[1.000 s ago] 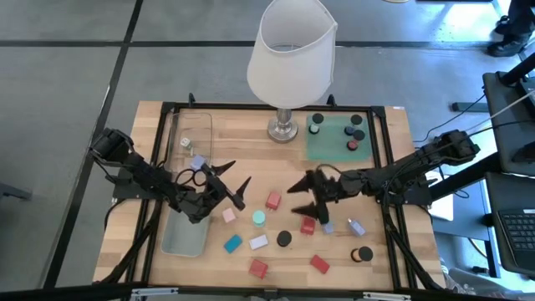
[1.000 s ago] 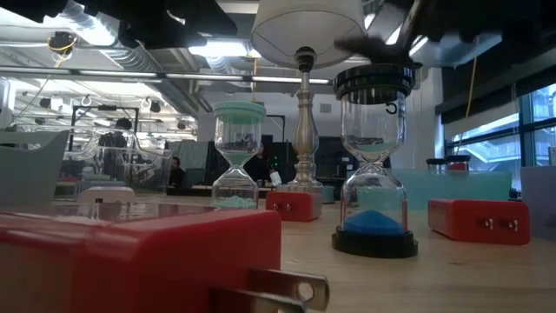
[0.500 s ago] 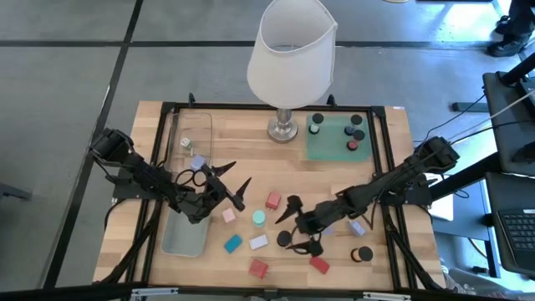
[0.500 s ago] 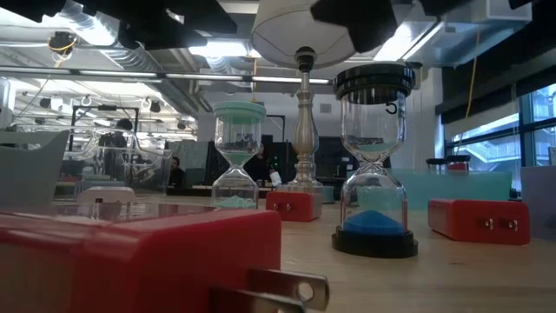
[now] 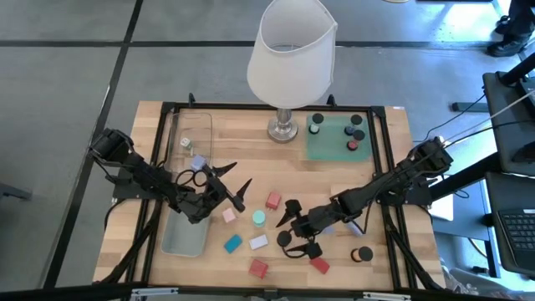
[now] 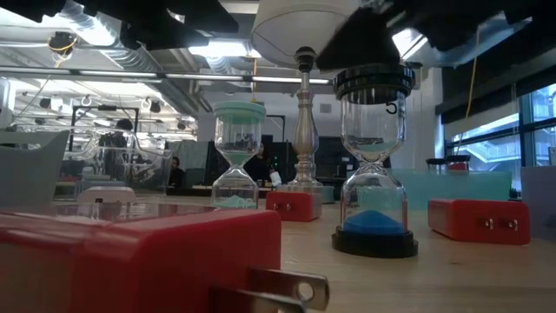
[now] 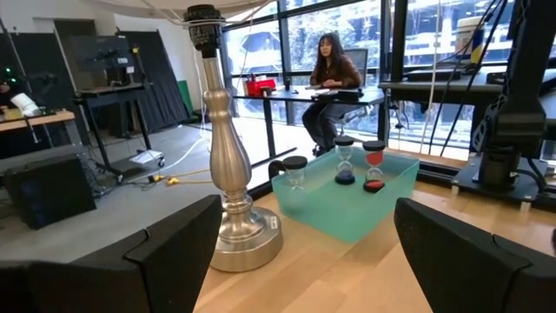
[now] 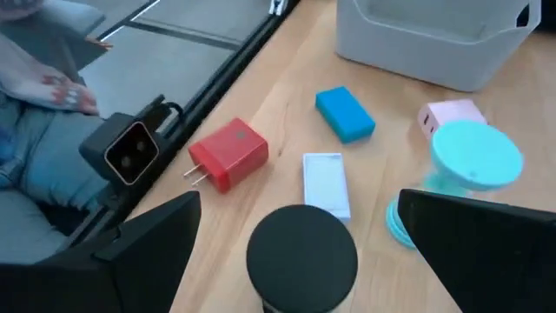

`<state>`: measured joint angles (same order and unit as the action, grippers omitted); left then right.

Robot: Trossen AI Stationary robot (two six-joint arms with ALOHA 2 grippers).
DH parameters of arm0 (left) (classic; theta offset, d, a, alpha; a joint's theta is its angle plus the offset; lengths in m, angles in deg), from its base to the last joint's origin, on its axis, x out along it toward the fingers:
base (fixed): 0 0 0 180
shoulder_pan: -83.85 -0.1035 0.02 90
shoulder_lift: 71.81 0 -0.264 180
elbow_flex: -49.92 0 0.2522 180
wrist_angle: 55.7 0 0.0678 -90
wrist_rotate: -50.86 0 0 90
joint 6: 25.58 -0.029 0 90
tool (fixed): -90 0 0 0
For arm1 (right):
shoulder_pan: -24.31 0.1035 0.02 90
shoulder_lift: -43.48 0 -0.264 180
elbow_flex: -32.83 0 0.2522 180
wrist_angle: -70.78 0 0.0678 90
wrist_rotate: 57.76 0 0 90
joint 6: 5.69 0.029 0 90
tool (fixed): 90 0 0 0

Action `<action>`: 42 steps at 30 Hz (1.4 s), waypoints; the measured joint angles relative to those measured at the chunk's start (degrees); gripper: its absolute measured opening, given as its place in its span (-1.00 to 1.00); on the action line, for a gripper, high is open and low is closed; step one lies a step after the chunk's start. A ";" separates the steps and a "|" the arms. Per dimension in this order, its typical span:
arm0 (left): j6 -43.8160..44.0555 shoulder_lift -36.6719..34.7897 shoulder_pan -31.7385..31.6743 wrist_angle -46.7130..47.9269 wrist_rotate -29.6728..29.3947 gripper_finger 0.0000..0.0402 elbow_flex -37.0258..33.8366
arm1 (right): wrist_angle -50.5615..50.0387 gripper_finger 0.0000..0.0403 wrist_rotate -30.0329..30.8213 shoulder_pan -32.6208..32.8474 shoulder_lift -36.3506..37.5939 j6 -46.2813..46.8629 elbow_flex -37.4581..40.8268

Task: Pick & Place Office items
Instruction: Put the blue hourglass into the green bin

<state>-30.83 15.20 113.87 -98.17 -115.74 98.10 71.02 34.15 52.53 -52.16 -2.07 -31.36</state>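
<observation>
R arm reached further across table vs 1 s ago; right gripper [image 5: 294, 229], fingers spread, now straddles black-capped timer [image 5: 284, 239] near front centre. Left gripper [image 5: 235, 184] unmoved, spread, empty, beside grey bin [image 5: 185, 236].

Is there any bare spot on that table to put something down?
Yes: bare wood between the silver lamp base and the clear tray, and below the green mat. The front is crowded with small blocks around the right tool.

A "5" marks the black-capped hourglass [image 6: 375, 161].
</observation>
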 joint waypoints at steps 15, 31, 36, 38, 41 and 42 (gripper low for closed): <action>0.03 0.00 0.00 0.88 0.37 0.69 0.00 | -0.35 0.95 -1.10 -0.34 -2.55 0.44 0.03; 0.03 0.00 0.00 1.09 1.86 0.69 0.00 | 2.77 0.91 -1.59 -0.34 -5.68 3.18 0.05; 0.03 0.00 0.00 1.21 1.86 0.69 0.00 | 2.73 0.73 -1.49 -0.34 -5.68 3.20 0.05; 0.03 0.00 0.00 1.22 1.86 0.69 0.00 | 2.71 0.65 -1.49 -0.34 -5.68 3.23 0.05; 0.03 0.00 0.00 1.22 1.86 0.69 0.00 | 2.71 0.50 -1.48 -0.34 -5.68 3.25 0.05; 0.03 0.00 0.00 1.22 1.86 0.69 0.00 | 2.71 0.45 -1.46 -0.34 -5.68 3.45 0.05</action>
<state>-30.80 15.20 113.87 -96.95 -113.88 98.10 73.73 32.69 52.19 -57.84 1.38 -31.30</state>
